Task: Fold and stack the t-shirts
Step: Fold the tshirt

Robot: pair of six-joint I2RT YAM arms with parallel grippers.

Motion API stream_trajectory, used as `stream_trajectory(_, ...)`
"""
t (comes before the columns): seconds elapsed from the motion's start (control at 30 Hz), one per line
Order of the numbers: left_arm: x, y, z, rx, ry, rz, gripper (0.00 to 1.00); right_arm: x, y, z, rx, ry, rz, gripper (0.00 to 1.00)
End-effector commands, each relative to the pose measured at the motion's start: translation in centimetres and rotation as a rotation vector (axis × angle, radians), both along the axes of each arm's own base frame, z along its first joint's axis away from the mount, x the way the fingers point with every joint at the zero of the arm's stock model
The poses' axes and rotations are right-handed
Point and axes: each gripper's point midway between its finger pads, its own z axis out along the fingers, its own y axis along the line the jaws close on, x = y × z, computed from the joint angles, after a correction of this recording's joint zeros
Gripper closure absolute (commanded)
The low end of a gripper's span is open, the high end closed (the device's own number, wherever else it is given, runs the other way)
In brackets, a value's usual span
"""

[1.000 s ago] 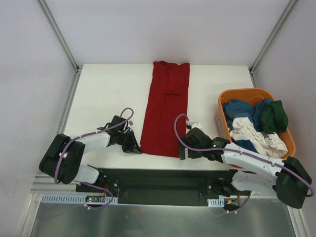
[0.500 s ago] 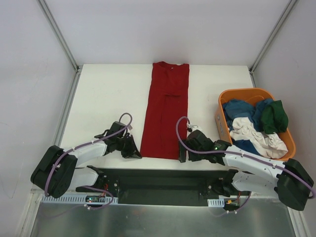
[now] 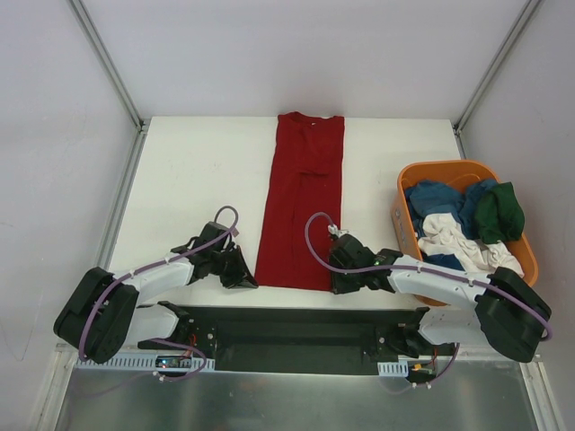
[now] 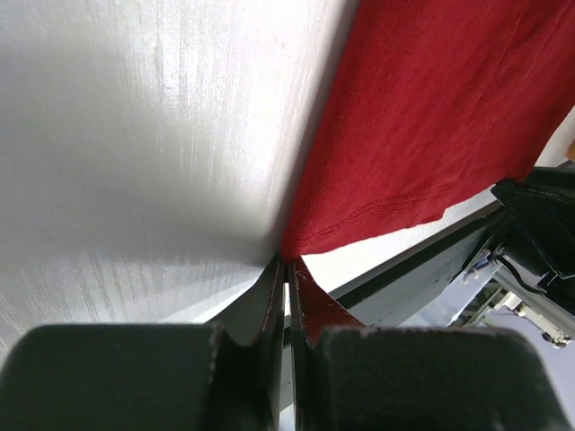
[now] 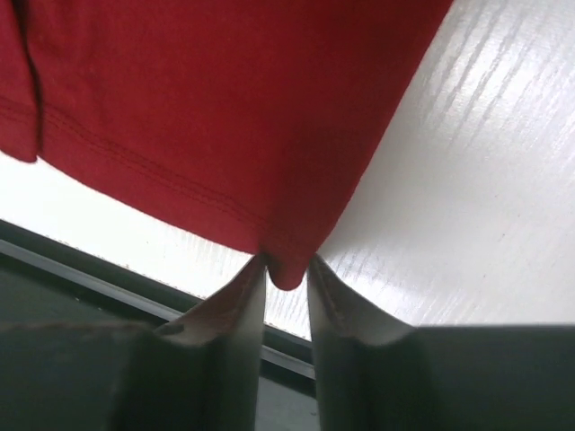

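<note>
The dark red t-shirt (image 3: 301, 193) lies flat on the bench (image 3: 193, 171) as a long narrow strip. Its long axis runs straight away from me, collar at the far edge and hem at the near edge, just beside the black rail (image 3: 296, 328) that carries my bases. Both my arms sit at that hem, one at each near corner, so neither is nearer than the other.

My left jaws are pressed fully together with the near left corner pinched between them. My right jaws stand only a little apart, with the near right corner tucked into the gap. The cloth seems to touch both sides, so I take it as gripped, though from the wrist view I cannot be sure how firmly.

As I judge it, the coming move is to adjust the hem slightly and let it go. The two corners must stay level, or the strip will skew.

There is open bench to the left of the shirt. To the right the orange basket (image 3: 445, 165), holding the other t-shirts (image 3: 458, 224), stands near my right arm (image 3: 440, 280), so that elbow has less room to swing. The collar already touches the far edge, so any later fold should land short of it.
</note>
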Motion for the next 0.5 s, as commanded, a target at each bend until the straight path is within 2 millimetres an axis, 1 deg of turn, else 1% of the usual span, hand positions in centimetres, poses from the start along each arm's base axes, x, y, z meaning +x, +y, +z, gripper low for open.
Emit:
stream_trajectory(0.0, -0.3, 0.2, -0.1, 0.028, 0.001, 0.014, 1.00, -0.1, 1.1, 0.5, 0.041, 0.011, 0.012, 0.85)
stream_trajectory(0.03, -0.3, 0.2, 0.0, 0.024, -0.005, 0.013, 1.00, -0.6, 1.5, 0.6, 0.061, 0.036, 0.037, 0.88)
stream_trajectory(0.1, -0.9, 0.1, 0.0, 0.015, 0.001, 0.007, 1.00, -1.2, 1.7, 0.8, 0.067, 0.057, 0.055, 0.96)
stream_trajectory(0.17, -1.8, 0.0, 0.1, -0.001, 0.005, -0.012, 1.00, -2.2, 2.0, 1.0, 0.071, 0.081, 0.088, 0.99)
stream_trajectory(0.33, -4.8, 0.2, 0.0, -0.068, 0.059, -0.013, 1.00, -4.9, 1.8, 1.7, 0.078, 0.119, 0.149, 0.99)
stream_trajectory(0.4, -5.9, 0.1, 0.1, -0.095, 0.095, -0.007, 1.00, -5.6, 1.3, 2.0, 0.073, 0.134, 0.152, 0.99)
stream_trajectory(0.47, -6.7, 0.2, 0.3, -0.127, 0.091, -0.007, 1.00, -6.3, 1.2, 2.3, 0.081, 0.153, 0.168, 0.99)
